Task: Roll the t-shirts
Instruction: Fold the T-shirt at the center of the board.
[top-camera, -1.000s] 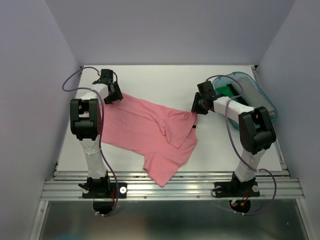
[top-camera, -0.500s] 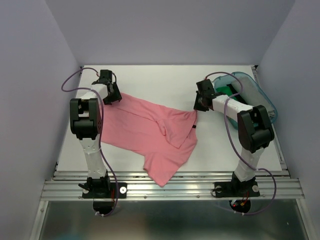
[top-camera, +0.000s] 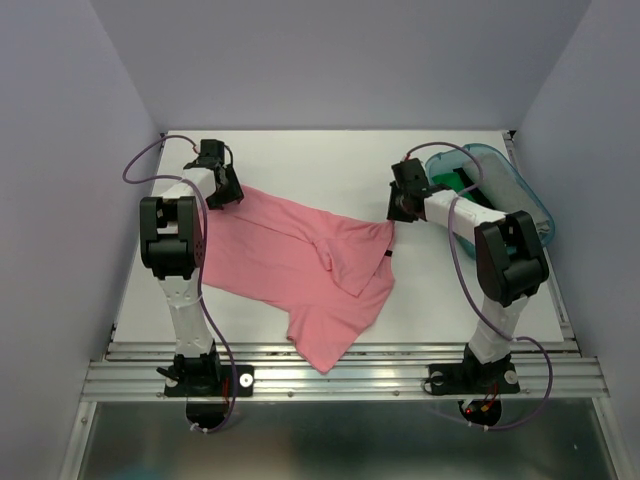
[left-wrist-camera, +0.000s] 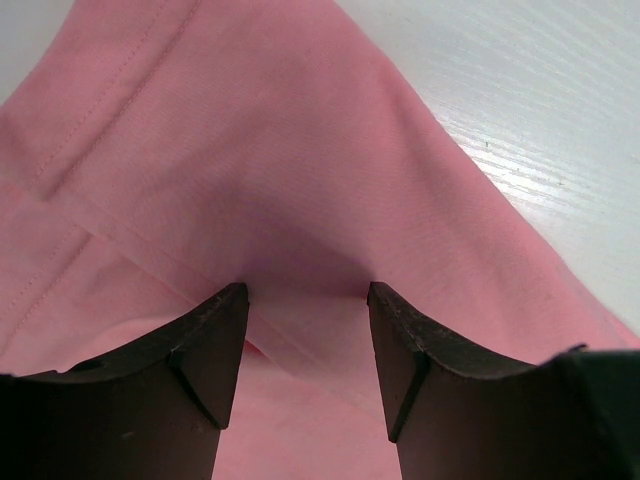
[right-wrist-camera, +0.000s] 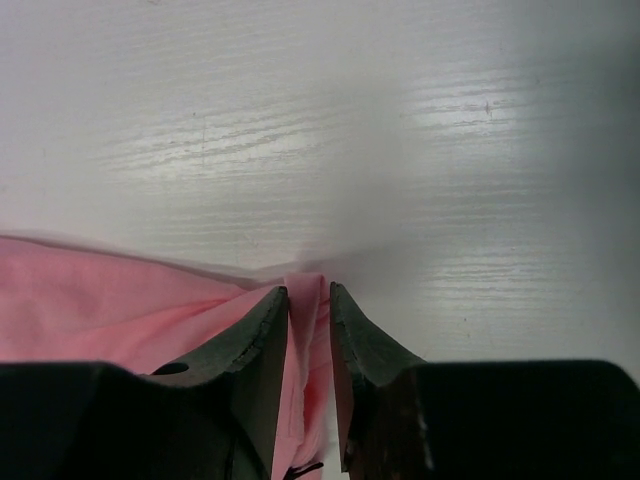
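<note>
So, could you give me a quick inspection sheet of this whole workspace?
Surface: white table, faint wood grain.
Job's things: pink shirt spread out with folds, one corner reaching the near edge.
Clutter: teal tub at far right, green item inside.
Grippers: left tool open, astride the shirt's far left corner; right tool shut on its right corner.
Cables: purple cables loop along each arm, off the shirt.
Surroundings: plain walls; metal rail in front.
</note>
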